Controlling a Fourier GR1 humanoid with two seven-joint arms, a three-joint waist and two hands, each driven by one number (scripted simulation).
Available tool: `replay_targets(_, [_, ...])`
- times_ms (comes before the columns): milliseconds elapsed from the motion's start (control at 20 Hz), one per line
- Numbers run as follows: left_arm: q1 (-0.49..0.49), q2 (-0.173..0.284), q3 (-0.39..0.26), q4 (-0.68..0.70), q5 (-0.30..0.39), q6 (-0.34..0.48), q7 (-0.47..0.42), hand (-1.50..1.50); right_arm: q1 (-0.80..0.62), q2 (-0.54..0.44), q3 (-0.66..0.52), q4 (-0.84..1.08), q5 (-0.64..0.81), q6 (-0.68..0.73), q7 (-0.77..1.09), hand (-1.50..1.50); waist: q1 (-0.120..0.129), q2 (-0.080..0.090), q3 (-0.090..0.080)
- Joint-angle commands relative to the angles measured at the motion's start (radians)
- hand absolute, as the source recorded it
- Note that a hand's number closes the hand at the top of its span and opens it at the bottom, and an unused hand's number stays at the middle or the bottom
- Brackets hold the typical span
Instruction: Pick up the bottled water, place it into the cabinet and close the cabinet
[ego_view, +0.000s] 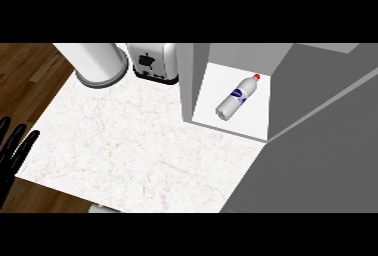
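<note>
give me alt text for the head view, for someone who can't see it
A water bottle with a red cap lies on its side inside an open grey cabinet at the right of a white marble counter. A toaster and a white cylinder stand at the back; the left hand rests open at the left edge.

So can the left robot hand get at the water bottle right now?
Probably not easily. The left robot hand rests open at the view's left edge, while the water bottle lies on its side inside the cabinet across the counter; the cabinet's side wall stands between them.
</note>
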Motion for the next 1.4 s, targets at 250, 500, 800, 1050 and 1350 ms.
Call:
replay_targets(250, [-0.006, 0.01, 0.016, 0.013, 0.009, -0.014, 0.003, -1.5, -0.044, 0.083, 0.121, 0.056, -0.068, -0.016, 0.095, 1.5, -0.001, 0.022, 0.002])
replay_targets(500, [-0.027, 0.012, 0.022, 0.002, 0.021, -0.029, 0.002, -1.5, -0.045, 0.086, 0.143, 0.099, -0.162, 0.024, 0.076, 1.5, 0.033, 0.039, 0.004])
replay_targets(800, [-0.036, 0.017, 0.035, 0.022, 0.021, -0.037, -0.001, -1.5, -0.061, 0.113, 0.073, 0.142, -0.221, -0.012, 0.085, 1.5, 0.021, 0.043, 0.004])
replay_targets(1050, [-0.027, 0.02, 0.033, 0.025, 0.026, -0.048, 0.005, -1.5, -0.195, 0.161, 0.008, 0.191, -0.205, -0.064, 0.173, 1.5, 0.013, 0.022, 0.007])
replay_targets(1350, [-0.034, 0.025, 0.047, 0.053, 0.032, -0.051, 0.007, -1.5, -0.405, 0.197, -0.041, 0.323, -0.19, -0.073, 0.302, 1.5, 0.012, 0.018, 0.007])
